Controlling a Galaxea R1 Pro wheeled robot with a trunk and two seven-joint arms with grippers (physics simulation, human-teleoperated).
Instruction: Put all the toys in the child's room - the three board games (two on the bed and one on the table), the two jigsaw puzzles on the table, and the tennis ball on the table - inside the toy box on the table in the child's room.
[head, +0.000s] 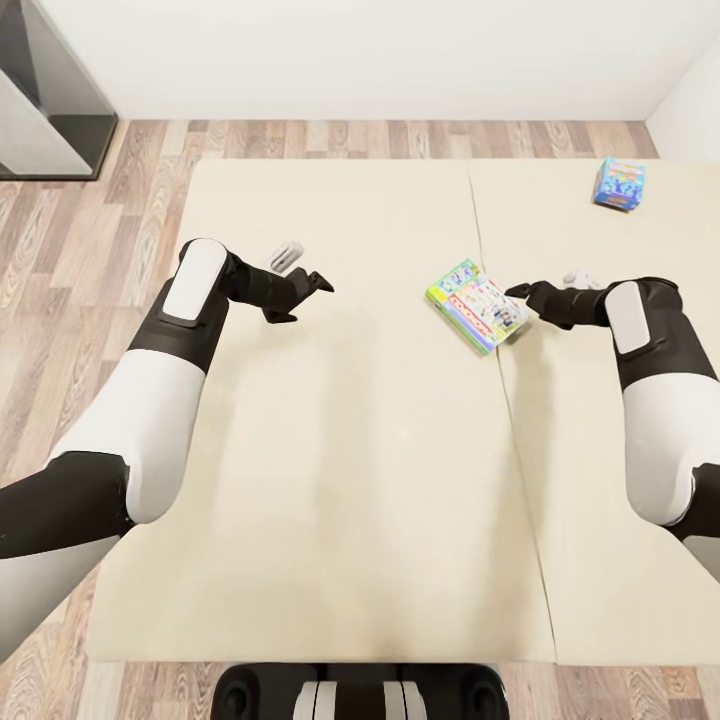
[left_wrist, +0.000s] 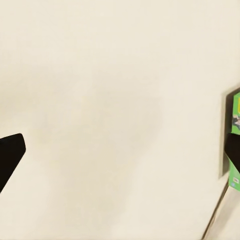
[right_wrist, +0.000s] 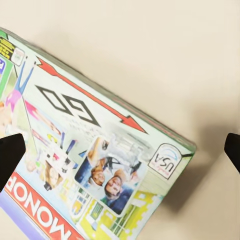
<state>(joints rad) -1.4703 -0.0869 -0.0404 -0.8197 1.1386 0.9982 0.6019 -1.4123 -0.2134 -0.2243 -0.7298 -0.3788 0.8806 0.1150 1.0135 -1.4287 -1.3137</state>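
Right gripper: the right gripper (head: 522, 297) hovers at the near corner of the Monopoly box (head: 478, 305); in the right wrist view its two dark fingertips (right_wrist: 11, 157) stand wide apart with the box lid between and below them, and nothing is held.
Left gripper: the left gripper (head: 305, 290) hangs over bare mattress, well apart from the box; its fingers look spread and it holds nothing.
Monopoly box: it lies flat on the bed (head: 330, 500), skewed, just ahead of the right fingertips and close to the seam between the two mattress sections.
Blue game box: the small light-blue board game (head: 618, 184) sits well beyond the right gripper, near the bed's far corner.
Risk, grip: the box is broad and flat, so I'd guess the jaws may catch only a corner; it could then swing or slip out on lifting.
Risk, push: coming down on the lid instead of over an edge would likely just press it into the soft mattress or shove it across the seam.
Around: a dark-framed cabinet (head: 50, 110) stands at the far wall beyond the left gripper, on the wood floor (head: 100, 250).
In the way: nothing lies between the right gripper and the box.
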